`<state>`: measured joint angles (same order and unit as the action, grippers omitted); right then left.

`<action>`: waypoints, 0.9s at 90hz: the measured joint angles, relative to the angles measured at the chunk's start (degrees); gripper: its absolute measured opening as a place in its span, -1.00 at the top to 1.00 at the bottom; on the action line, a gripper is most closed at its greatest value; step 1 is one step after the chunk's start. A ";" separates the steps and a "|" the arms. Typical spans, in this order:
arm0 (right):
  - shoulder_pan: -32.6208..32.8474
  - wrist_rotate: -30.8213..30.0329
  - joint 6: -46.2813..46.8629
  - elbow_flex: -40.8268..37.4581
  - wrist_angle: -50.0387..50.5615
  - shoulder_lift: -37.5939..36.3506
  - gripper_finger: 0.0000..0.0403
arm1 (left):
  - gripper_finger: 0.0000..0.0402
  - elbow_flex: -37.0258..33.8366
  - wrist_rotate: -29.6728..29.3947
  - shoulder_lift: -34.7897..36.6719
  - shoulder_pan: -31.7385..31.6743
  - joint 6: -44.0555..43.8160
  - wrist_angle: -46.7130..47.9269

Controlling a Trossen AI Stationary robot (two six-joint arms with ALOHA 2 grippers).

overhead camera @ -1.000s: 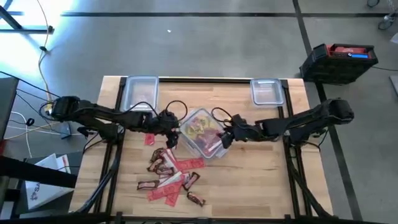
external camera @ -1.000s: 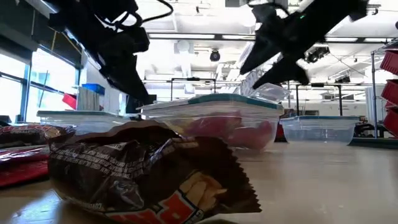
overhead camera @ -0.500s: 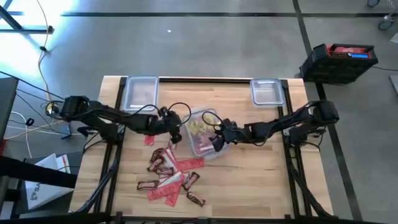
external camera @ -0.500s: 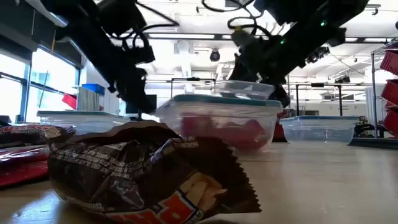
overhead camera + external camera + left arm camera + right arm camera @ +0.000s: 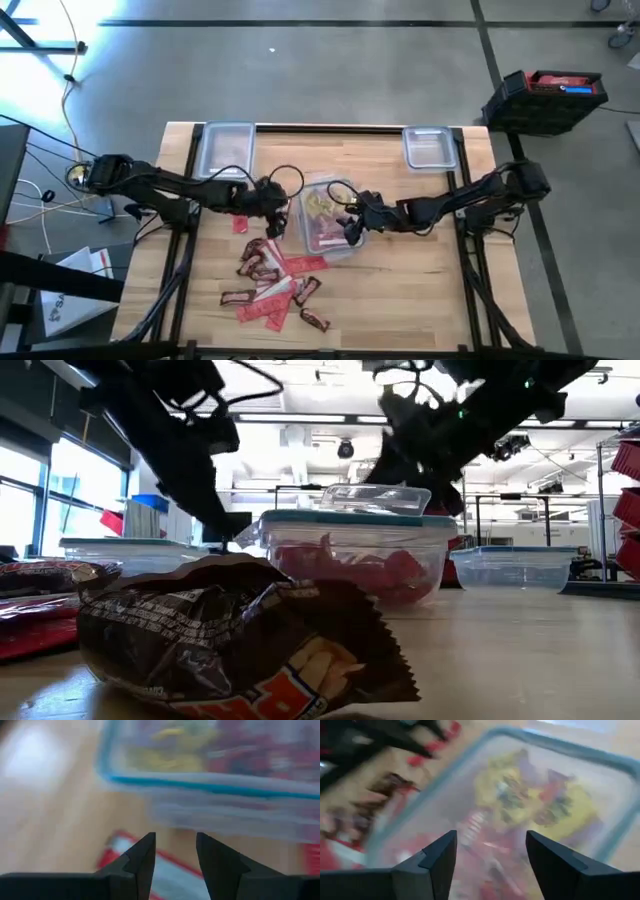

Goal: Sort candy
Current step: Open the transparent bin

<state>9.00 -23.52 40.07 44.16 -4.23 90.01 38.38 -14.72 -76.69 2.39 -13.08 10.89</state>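
Grey concrete floor surrounds the wooden tabletop (image 5: 400, 280) in the high view, where the candy (image 5: 272, 283) lies mostly as a loose heap of red packets and dark brown bars toward the near edge, with more in the clear container (image 5: 322, 215) at the middle; the left hand (image 5: 277, 212) sits just beside the container's left side, the right hand (image 5: 352, 222) at its right rim. Level across the table, the low view shows a crinkled brown bar (image 5: 240, 645) close up, looking light, thin and slippery, best pinched across its flat body or at a crimped end. Left wrist view: the fingers (image 5: 142, 860) stand parted and empty over a red packet (image 5: 172, 875) beside the container. Right wrist view: its fingers (image 5: 432, 862) are spread wide, gripping nothing, over the container's yellow and red sweets.
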 joint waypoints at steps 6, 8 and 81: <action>0.04 -0.08 0.93 0.00 0.54 0.76 -0.04 | 0.37 -1.23 -0.32 -1.05 0.38 0.68 -4.08; 0.11 -0.13 1.12 0.04 0.52 0.94 -0.04 | 0.37 -1.68 -0.19 -1.53 0.37 0.78 -4.83; -0.55 5.56 -18.06 11.28 44.82 -10.85 -0.04 | 0.37 -3.07 -3.56 -3.05 -1.57 4.33 -10.37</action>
<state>8.45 -17.96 22.02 55.44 40.60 79.17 35.31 -18.28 -79.73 0.82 -8.75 0.52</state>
